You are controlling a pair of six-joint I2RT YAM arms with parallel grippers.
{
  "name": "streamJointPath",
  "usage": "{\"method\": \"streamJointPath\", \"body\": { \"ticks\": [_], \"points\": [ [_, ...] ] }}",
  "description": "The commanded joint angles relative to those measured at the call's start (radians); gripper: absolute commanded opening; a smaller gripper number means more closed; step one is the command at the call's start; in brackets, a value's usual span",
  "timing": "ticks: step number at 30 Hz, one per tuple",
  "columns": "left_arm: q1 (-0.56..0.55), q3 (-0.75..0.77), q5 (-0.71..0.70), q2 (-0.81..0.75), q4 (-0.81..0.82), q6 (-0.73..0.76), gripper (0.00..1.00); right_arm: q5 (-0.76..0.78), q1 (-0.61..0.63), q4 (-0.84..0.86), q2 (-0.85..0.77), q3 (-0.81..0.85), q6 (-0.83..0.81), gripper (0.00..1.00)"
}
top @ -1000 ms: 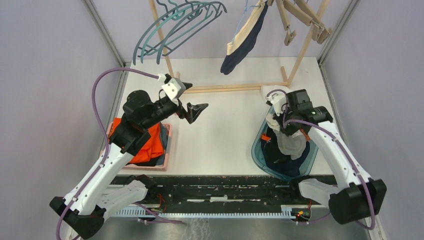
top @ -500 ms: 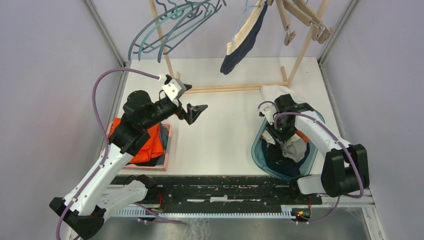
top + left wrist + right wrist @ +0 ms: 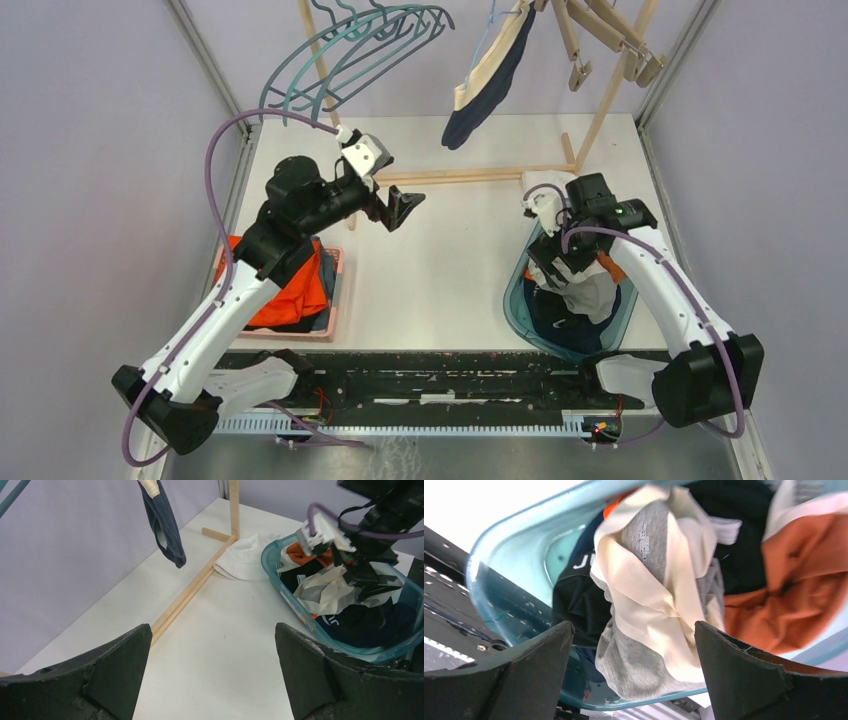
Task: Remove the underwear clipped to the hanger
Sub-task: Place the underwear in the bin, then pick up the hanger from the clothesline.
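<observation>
Since the white desk [image 3: 450, 280] takes up most of the top view, we start there. The wooden rack [image 3: 470, 176] stands at its far side. The teal tub [image 3: 508, 298] sits at its right, heaped with loose garments in cream, grey, orange and black [image 3: 659, 595].

Smaller than these is the hanging underwear [image 3: 490, 80], a navy piece with a cream band. It is suspended high from the rack above the far middle of the desk, well apart from the tub. We cannot make out the clip that holds it.

The left jaws are spread wide and empty, raised over the desk and facing that piece. The right jaws are also wide apart. They hover over the tub and grip nothing, as far as we can tell.

We judge the hanging underwear to be light, limp and stretchy. It will likely fold and sag rather than resist. Its long axis runs roughly top to bottom, with the cream band uppermost and the navy curve [image 3: 167, 535] pointing down at the desk. We would pinch a bunched fold of navy cloth near the bottom and pull downward.
</observation>
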Motion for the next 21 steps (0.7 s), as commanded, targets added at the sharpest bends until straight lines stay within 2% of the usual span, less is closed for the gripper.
{"method": "streamJointPath", "body": {
  "ticks": [1,5,11,15,21],
  "points": [
    [0.002,0.121,-0.014,0.075,0.014,-0.01,0.99,-0.109,-0.003,-0.079,-0.064,0.152,-0.01,1.0],
    [-0.017,0.223,-0.042,0.178,0.001,-0.036,0.98,-0.214,-0.003,-0.059,-0.086,0.195,0.009,1.0],
    [-0.058,0.431,-0.141,0.365,-0.054,-0.092,0.85,-0.371,-0.003,0.094,-0.142,0.078,0.09,1.0],
    [-0.072,0.582,-0.207,0.495,-0.1,-0.124,0.76,-0.335,-0.005,0.124,-0.184,0.02,0.074,1.0],
    [-0.089,0.792,-0.339,0.666,-0.16,-0.123,0.67,-0.379,-0.008,0.131,-0.229,-0.027,0.045,1.0]
  ]
}}
